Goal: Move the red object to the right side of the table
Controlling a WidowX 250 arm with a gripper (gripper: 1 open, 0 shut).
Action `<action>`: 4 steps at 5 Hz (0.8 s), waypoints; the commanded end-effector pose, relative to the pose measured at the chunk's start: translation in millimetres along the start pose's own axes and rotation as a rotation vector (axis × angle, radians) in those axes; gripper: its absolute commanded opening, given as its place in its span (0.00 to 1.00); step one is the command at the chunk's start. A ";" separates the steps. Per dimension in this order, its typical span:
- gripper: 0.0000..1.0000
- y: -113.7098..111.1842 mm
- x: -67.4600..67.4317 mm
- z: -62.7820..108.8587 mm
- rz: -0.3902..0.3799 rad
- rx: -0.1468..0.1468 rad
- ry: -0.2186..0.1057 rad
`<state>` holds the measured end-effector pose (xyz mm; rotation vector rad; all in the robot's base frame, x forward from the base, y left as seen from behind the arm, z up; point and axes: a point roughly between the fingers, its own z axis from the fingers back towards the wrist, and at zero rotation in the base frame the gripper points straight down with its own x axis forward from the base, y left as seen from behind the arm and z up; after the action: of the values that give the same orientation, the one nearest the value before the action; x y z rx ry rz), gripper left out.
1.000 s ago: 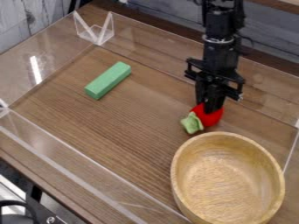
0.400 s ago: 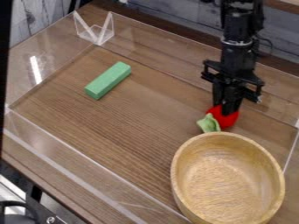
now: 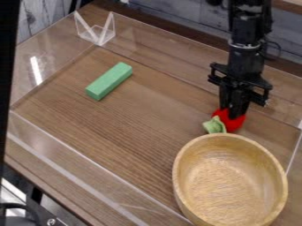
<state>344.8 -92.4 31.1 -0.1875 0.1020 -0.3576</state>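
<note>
Hand (image 3: 239, 113) points down and is clenched on the red object (image 3: 231, 121), which sits at the worktop (image 3: 130, 124) surface toward your right side, just beyond the wooden bowl (image 3: 230, 182) rim. You also have a green block (image 3: 109, 80) lying well apart to the left.

light: even, fairly bright, diffuse | shadows: soft, faint on the surface (image 3: 141, 132) | glare: pale sheen on clear acrylic walls (image 3: 53, 48) | sharpness: low resolution, mildly soft overall | distortion: none obvious
</note>
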 end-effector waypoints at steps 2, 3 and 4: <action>0.00 -17.3 11.6 -10.9 -0.052 0.005 -0.013; 0.00 -19.6 14.7 -18.2 -0.059 0.005 -0.004; 0.00 -21.6 17.0 -23.2 -0.064 0.006 0.007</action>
<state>352.6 -107.5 22.0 -0.1857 0.1059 -0.3900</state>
